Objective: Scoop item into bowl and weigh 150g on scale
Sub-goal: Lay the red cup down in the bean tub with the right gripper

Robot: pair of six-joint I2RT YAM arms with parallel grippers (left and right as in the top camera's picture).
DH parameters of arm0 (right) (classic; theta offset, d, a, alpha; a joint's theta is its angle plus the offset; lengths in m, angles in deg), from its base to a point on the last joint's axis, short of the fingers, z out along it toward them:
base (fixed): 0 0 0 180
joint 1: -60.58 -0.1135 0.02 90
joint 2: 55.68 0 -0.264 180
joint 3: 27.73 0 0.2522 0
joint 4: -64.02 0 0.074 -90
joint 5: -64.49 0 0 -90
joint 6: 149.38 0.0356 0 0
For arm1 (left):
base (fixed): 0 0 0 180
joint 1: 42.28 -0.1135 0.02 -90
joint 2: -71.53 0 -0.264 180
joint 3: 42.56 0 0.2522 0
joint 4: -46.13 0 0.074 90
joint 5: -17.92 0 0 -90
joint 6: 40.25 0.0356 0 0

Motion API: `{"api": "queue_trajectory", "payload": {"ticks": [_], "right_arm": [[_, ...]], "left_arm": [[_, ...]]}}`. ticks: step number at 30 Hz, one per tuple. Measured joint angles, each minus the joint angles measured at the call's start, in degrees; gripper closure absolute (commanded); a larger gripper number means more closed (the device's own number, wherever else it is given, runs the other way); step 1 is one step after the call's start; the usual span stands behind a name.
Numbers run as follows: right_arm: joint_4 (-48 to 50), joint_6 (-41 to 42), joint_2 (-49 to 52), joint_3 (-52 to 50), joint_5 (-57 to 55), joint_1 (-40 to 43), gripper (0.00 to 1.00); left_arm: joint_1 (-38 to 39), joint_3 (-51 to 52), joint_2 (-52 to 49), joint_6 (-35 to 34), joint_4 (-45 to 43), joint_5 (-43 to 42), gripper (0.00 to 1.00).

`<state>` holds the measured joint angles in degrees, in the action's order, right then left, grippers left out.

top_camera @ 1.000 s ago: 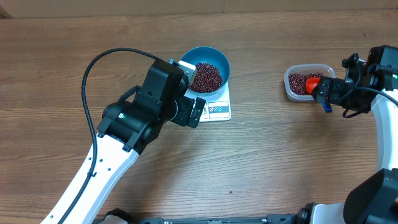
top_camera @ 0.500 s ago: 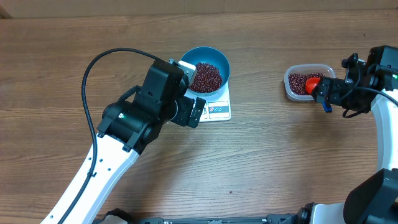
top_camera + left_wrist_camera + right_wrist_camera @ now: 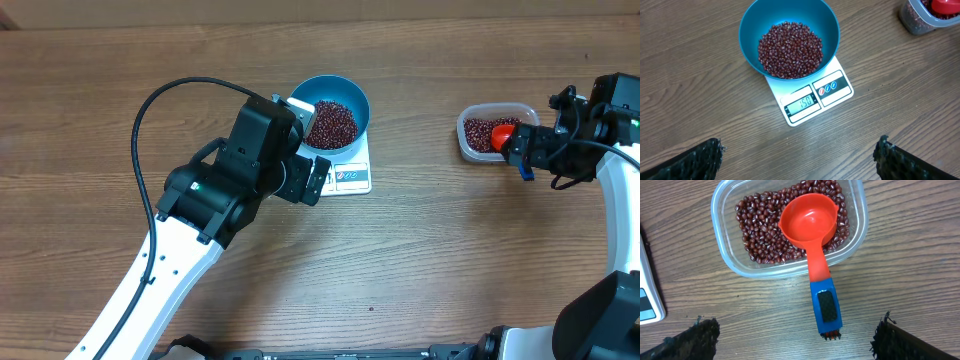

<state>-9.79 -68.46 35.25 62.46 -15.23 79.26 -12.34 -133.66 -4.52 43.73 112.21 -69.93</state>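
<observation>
Everywhere, brown wood-grain table (image 3: pixel 450 250) spreads; left tool (image 3: pixel 797 157) and right tool (image 3: pixel 795 332) gape wide, holding nothing.

A round, deep blue bowl (image 3: pixel 747 30) is set upright on the rear part of a flat white scale (image 3: pixel 777 90). A loose heap of small red-brown beans (image 3: pixel 790 50) is held inside it. 150 is shown on the grey display (image 3: pixel 801 103).
</observation>
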Motion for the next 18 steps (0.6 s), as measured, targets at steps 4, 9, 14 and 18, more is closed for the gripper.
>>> {"api": "queue_trajectory", "payload": {"ticks": [4, 9, 14, 18], "right_arm": [[0.02, 0.02, 0.00, 0.00, 0.00, -0.02, 0.00], [0.00, 0.00, 0.00, 0.00, -0.02, -0.02, 0.00], [0.02, 0.00, 0.00, 0.00, 0.00, -0.02, 0.00], [0.02, 0.00, 0.00, 0.00, 0.00, -0.02, 0.00]], "left_arm": [[0.00, 0.00, 0.00, 0.00, 0.00, 0.00, 0.00], [0.00, 0.00, -0.02, 0.00, 0.02, 0.00, 0.00], [-0.02, 0.00, -0.94, -0.48, 0.00, -0.63, 0.00], [0.00, 0.00, -3.04, -4.15, 0.00, -2.14, 0.00]]}}
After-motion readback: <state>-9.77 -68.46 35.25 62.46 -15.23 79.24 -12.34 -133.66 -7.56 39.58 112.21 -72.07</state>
